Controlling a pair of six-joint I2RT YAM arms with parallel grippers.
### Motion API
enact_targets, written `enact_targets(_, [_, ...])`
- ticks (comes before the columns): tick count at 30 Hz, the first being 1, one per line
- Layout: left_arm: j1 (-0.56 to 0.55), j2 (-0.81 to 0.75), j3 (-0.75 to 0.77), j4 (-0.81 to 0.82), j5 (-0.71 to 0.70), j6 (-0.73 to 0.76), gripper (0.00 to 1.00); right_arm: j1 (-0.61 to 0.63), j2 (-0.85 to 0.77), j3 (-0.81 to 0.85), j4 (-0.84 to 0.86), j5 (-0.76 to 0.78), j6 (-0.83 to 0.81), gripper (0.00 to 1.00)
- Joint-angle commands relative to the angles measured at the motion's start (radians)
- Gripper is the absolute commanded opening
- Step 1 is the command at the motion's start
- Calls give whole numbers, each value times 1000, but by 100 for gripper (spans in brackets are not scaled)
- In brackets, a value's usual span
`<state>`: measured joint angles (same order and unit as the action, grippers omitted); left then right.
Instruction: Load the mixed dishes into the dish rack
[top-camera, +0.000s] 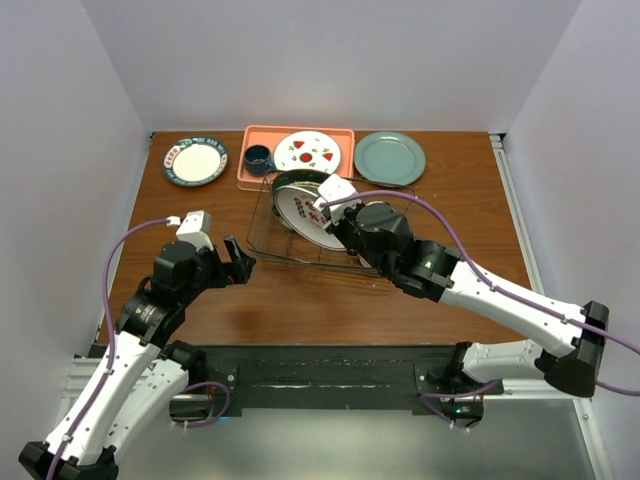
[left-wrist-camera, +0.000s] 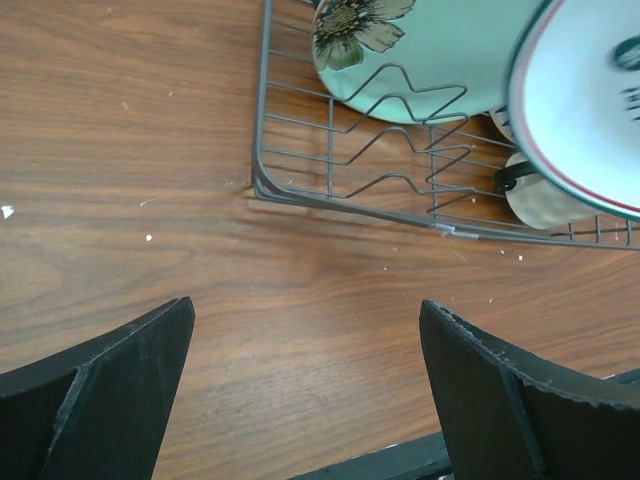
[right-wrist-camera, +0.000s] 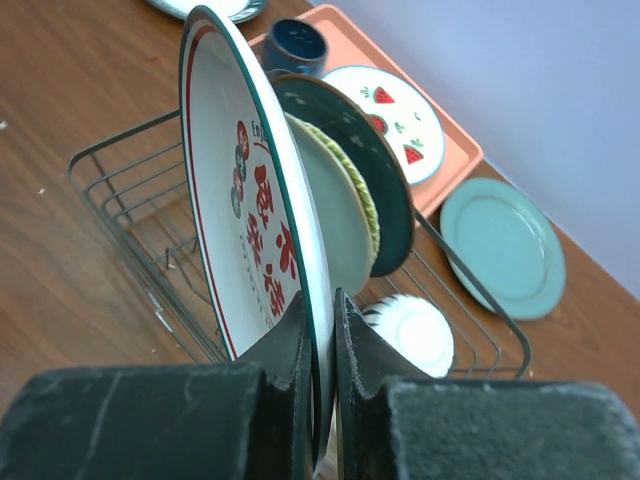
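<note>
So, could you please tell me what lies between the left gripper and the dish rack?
Only bare wooden table lies between the left gripper and the dish rack; the left wrist view shows this stretch best.

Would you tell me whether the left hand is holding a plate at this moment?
No, the left hand is wide open and empty over the table, just outside the rack.

Table (top-camera: 300, 300), rack (top-camera: 300, 258), tray (top-camera: 255, 135), rimmed plate (top-camera: 195, 161), grey-green plate (top-camera: 389, 158)
</note>
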<state>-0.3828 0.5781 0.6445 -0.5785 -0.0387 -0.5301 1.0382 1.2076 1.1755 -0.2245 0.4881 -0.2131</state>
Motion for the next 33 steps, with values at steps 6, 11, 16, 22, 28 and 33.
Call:
enact_targets(6, [-2,0,4,91,30,35,100,-56,134,87,8,-109,-216,0])
enact_targets(11, [-2,2,4,89,30,33,100,-79,187,93,68,-31,-305,0])
enact_targets(16, [-2,5,3,89,26,32,100,-104,210,113,125,-28,-356,0])
enact_targets(22, [-2,5,4,85,22,30,100,-110,207,107,177,-40,-397,0])
enact_targets(28, [-2,9,6,86,20,30,100,-122,250,113,162,-75,-442,0])
enact_targets(33, [-2,12,4,85,22,30,100,-129,267,121,128,-146,-456,0])
